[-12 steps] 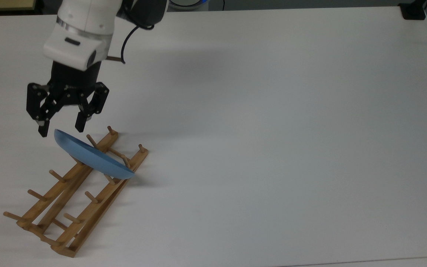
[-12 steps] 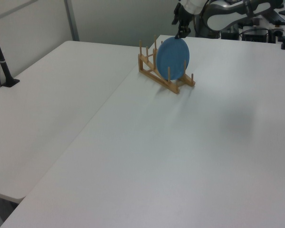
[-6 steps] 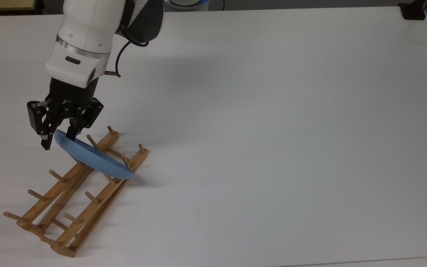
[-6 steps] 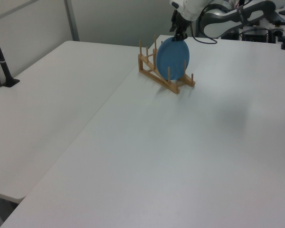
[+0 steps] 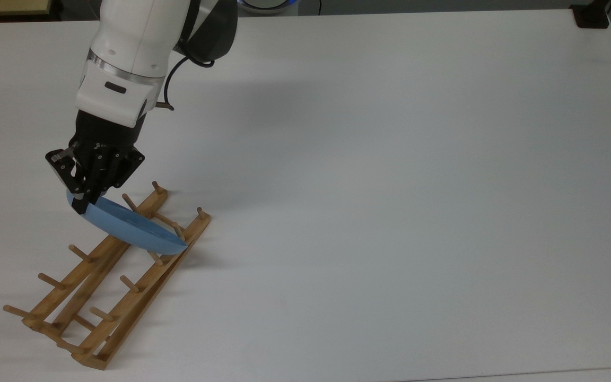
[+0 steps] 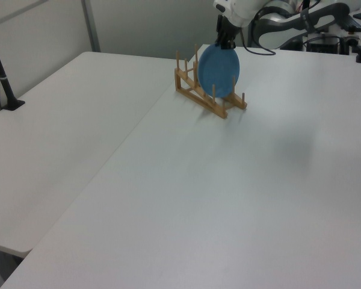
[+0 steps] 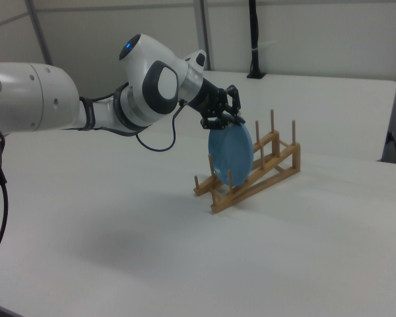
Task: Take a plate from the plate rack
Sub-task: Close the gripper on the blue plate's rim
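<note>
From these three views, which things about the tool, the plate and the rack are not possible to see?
- Top view: the tool body covers the upper rim of the plate.
- Left view: the plate covers the pegs behind it on the plate rack.
- Right view: whether the plate bottom has left the plate rack is too small to tell.

blue plate (image 5: 125, 225) upright, in wooden rack (image 5: 98, 286)

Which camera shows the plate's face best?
The left view: the plate faces it, a full blue disc standing in the rack. The right view shows it at a slant under the hand. The top view shows it almost edge-on.
</note>
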`<state>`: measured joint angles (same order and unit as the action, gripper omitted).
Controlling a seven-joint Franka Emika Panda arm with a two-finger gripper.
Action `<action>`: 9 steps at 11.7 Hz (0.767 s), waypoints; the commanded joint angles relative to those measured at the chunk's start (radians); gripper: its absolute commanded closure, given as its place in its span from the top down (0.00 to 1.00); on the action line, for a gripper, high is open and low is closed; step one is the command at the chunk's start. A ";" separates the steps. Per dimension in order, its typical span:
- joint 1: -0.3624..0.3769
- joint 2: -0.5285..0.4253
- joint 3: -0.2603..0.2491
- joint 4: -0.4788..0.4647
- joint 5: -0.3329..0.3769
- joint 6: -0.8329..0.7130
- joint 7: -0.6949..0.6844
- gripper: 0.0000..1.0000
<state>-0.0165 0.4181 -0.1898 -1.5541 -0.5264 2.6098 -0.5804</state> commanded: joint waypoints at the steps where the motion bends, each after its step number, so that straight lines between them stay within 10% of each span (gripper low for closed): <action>1: 0.021 -0.005 -0.028 0.005 -0.020 0.019 -0.007 0.06; 9: 0.021 -0.102 -0.028 0.005 -0.006 0.016 0.054 0.02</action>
<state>-0.0165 0.3606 -0.1936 -1.5253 -0.5269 2.6102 -0.5801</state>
